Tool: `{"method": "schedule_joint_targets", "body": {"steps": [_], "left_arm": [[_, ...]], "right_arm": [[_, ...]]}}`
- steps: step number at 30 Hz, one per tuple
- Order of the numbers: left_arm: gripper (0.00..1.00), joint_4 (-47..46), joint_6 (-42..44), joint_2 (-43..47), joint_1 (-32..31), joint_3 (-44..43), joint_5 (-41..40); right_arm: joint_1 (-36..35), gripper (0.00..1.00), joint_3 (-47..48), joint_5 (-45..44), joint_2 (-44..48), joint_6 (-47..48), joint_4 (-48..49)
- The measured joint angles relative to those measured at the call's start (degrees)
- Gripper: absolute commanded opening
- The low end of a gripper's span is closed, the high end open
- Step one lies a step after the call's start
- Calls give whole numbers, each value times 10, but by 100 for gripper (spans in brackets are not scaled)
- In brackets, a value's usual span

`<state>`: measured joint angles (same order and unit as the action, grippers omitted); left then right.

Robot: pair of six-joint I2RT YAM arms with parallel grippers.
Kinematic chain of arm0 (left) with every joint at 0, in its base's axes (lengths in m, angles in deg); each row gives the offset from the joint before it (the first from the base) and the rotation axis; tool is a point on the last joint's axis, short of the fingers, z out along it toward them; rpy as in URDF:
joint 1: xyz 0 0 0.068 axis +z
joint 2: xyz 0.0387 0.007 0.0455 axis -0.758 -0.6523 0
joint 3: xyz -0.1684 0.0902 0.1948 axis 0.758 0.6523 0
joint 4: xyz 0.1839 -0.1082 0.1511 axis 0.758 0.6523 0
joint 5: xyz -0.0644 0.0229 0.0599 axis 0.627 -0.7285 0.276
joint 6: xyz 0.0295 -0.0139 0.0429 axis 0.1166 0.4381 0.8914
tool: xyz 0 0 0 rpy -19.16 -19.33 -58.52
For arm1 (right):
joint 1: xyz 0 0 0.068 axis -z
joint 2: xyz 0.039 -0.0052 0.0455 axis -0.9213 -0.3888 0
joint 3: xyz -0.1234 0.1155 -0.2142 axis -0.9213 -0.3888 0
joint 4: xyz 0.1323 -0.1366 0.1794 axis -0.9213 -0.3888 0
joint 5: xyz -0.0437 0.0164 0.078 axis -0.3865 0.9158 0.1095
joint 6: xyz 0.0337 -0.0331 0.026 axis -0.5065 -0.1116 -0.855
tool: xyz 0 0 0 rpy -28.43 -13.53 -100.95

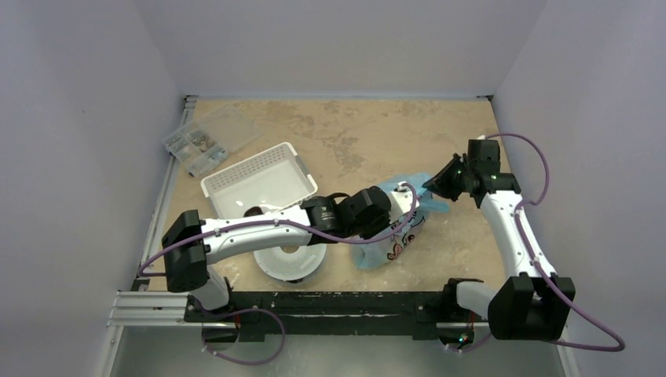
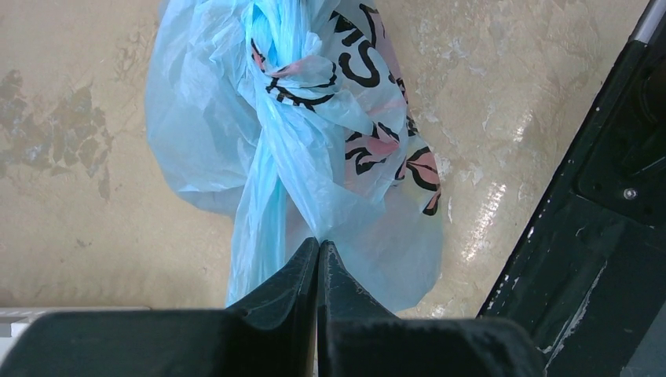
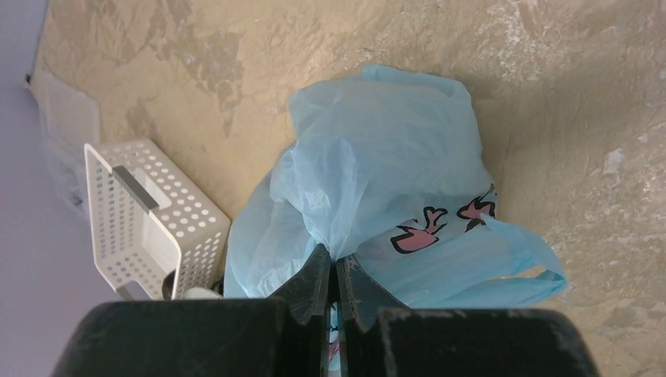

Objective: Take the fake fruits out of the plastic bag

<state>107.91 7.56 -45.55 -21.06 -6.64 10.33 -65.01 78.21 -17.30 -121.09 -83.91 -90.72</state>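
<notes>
The plastic bag (image 1: 390, 239) is light blue with a pink and black print and lies crumpled on the table between the two arms. In the left wrist view my left gripper (image 2: 318, 245) is shut on a pinch of the plastic bag (image 2: 314, 133). From the far right side, my right gripper (image 3: 335, 265) is shut on another fold of the plastic bag (image 3: 385, 173). Seen from above, the left gripper (image 1: 410, 206) and right gripper (image 1: 429, 188) sit close together at the bag's top. The fake fruits are hidden; none shows through the film.
A white slotted basket (image 1: 259, 182) stands left of the bag, also visible from the right wrist as a basket (image 3: 149, 220). A round white perforated disc (image 1: 289, 263) lies under the left arm. A clear parts box (image 1: 196, 145) sits at back left. The black base rail (image 2: 597, 236) runs close by.
</notes>
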Motion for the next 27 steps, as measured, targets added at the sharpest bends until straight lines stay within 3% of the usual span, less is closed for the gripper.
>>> {"method": "schedule_joint_targets", "body": {"steps": [4, 8, 11, 17, 27], "left_arm": [[3, 5, 0, 3, -2, 0, -3], [38, 11, -1, 13, -3, 1, -10], [49, 15, -9, 20, -3, 1, -21], [52, 18, -20, 27, -3, 1, -31], [34, 29, -35, 23, -3, -2, -23]], "right_arm": [[-2, 0, 0, 16, 8, 36, 4], [-2, 0, -5, 45, 31, 56, 14], [-11, 0, -12, 66, 36, 62, 22], [-81, 0, -35, 71, 46, 47, 42], [-115, 0, -41, 68, 65, 10, 61]]}}
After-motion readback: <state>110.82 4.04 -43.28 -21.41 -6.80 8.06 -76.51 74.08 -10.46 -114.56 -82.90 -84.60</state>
